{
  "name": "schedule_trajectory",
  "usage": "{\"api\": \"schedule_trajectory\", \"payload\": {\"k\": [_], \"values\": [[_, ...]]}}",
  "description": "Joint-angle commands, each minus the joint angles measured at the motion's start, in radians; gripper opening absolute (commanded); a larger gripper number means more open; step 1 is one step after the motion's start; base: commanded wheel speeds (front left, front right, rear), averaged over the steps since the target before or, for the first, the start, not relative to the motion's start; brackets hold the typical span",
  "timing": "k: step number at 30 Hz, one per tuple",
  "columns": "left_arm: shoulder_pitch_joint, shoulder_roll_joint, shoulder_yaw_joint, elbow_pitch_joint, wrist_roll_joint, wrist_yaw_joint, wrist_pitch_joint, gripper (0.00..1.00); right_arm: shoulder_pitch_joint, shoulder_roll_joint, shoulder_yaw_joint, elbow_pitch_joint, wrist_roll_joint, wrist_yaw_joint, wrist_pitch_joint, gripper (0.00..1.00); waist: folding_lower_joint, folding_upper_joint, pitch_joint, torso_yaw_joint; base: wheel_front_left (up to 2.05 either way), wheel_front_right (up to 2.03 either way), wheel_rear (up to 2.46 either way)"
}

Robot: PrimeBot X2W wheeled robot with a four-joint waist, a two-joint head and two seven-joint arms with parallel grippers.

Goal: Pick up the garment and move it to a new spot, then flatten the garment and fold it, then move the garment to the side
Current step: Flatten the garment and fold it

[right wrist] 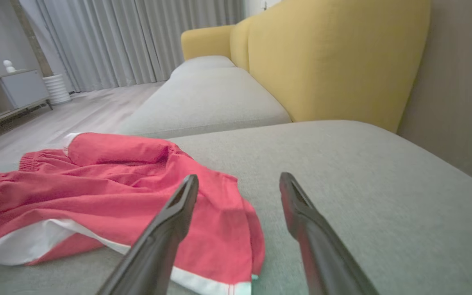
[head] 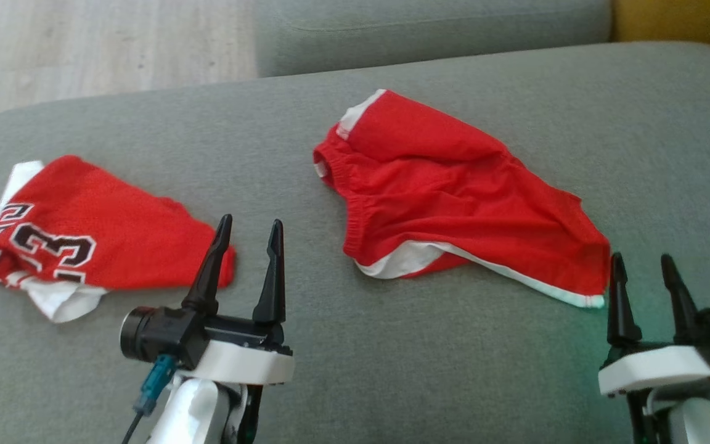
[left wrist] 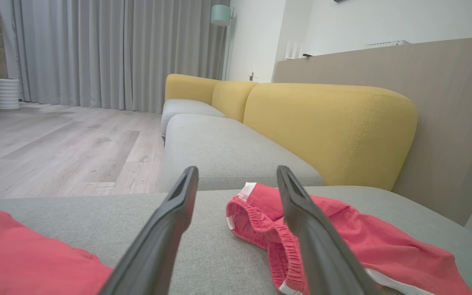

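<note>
- On the grey sofa cushion (head: 355, 370), the red shorts (head: 453, 197) lie rumpled right of centre. The elastic waistband faces left and the white-trimmed hem ends just beside the right tool (head: 641, 256).
- The likeliest slip is a pinch that takes only the top layer. The cloth is doubled over at its far end and its white lining shows underneath, so a shallow grasp would lift one ply and leave the folds set in.
- A second risk is dragging rather than flattening. The cushion fabric looks grippy, and a one-sided pull could bunch the shorts further.
- A red numbered jersey (head: 84, 234) lies at the near left, just beside the left tool (head: 251, 219). A careless sweep on that side could snag it.
- The left tool hangs low over the cushion between the two garments, jaws spread wide, fingers pointing far, holding nothing.
- The right tool sits at the near right, jaws likewise apart and empty, with its left finger over the hem corner in the right wrist view.
</note>
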Motion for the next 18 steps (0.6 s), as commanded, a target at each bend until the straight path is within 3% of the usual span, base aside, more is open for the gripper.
{"api": "schedule_trajectory", "payload": {"k": [1, 8, 18], "values": [[-0.031, 0.0, 0.032, -0.025, 0.011, -0.005, -0.005, 1.0, -0.015, 0.0, 0.022, -0.024, 0.001, -0.001, -0.015, 1.0, 0.0, 0.0, 0.012, -0.021, 0.0, 0.0, 0.0], [-0.045, 0.0, 0.036, -0.022, 0.018, -0.011, -0.005, 1.0, -0.029, 0.0, 0.036, 0.021, 0.022, -0.001, -0.019, 1.0, 0.0, 0.0, 0.038, -0.039, 0.0, 0.0, 0.0], [-0.066, 0.0, 0.021, -0.018, 0.027, -0.021, -0.005, 1.0, -0.087, 0.0, 0.051, 0.182, 0.044, -0.001, 0.041, 1.0, 0.0, 0.0, 0.079, -0.01, 0.0, 0.0, 0.0]]}}
